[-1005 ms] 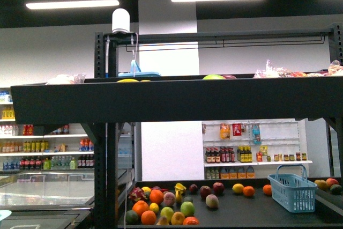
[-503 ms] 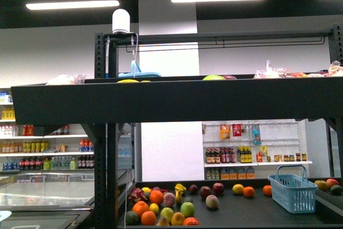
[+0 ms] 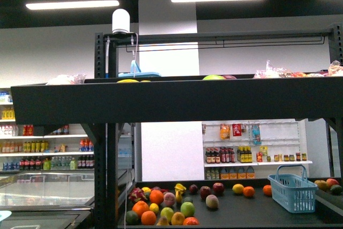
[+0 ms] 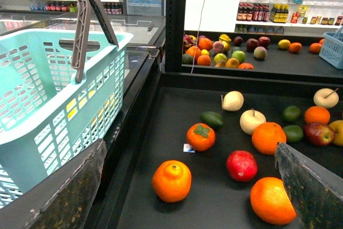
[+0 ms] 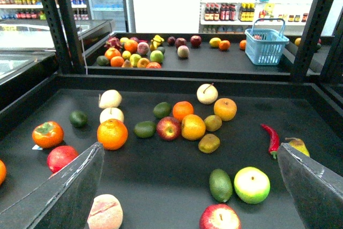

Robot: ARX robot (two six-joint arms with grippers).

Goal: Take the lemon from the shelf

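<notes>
The black shelf [image 5: 161, 186] has a low tier strewn with fruit, seen in both wrist views. The yellowest fruit there is a golden oval, the likeliest lemon [image 5: 193, 127], lying beside a red apple [image 5: 169, 128]. It is cut by the edge of the left wrist view [image 4: 338, 131]. I cannot tell for sure that it is the lemon. My right gripper [image 5: 189, 148] hovers open above the tier, short of that fruit. My left gripper [image 4: 190, 146] is open over oranges and a pomegranate [image 4: 241, 165]. Neither arm shows in the front view.
A teal basket [image 4: 48, 95] hangs close beside the left gripper. Perforated black posts [image 5: 59, 20] flank the tier. A farther rack carries more fruit, a yellow one [image 3: 238, 188] and a blue basket [image 3: 292, 189]. The shelf's thick upper tier [image 3: 177, 100] spans the front view.
</notes>
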